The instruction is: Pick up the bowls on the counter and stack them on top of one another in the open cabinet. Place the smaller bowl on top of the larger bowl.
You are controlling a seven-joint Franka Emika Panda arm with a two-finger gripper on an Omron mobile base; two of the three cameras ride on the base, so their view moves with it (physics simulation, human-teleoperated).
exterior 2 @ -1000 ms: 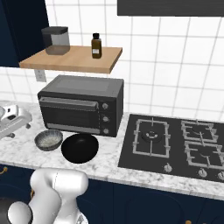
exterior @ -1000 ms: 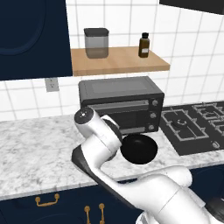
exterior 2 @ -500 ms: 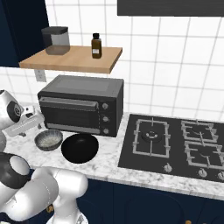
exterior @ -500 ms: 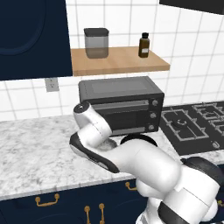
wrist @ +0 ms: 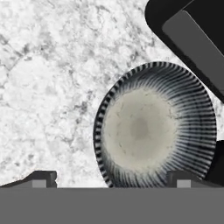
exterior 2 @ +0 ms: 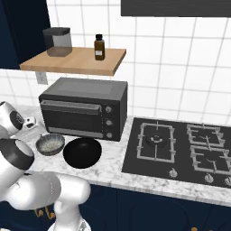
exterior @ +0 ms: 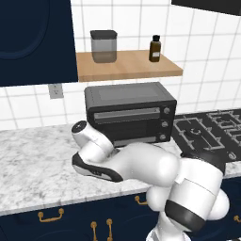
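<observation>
Bowls of the task stand side by side on the marbled white-and-grey table (exterior 2: 113, 169), just in front of the black toaster oven (exterior 2: 83, 107). The smaller bowl (exterior 2: 50, 144) is round and grey, with a pale speckled inside. In the hand view it (wrist: 155, 127) shows from above: the centre is beige and dull, and fine dark and light stripes run outward like rays up to the rim. The larger bowl (exterior 2: 82, 152) is wide, shallow and glossy black all over, and it sits just to the right of the grey one, very near or touching; I cannot tell which. In the hand view only a dark edge of it appears at the right border.

The tool (wrist: 111, 178) hangs over the smaller bowl with the jaws spread wide and nothing between them. One fingertip is over bare marble, the other is over the bowl's rim. Whether it touches the rim cannot be told.

The open cabinet (exterior 2: 74, 61) is a light tan wooden shelf above the oven, backed by white tiles. On it stand a grey canister (exterior 2: 57, 41) with a dark lid and a small brown bottle (exterior 2: 99, 47). The bottle has a pale label, but the writing is too small to read. No brand can be read on the oven.
</observation>
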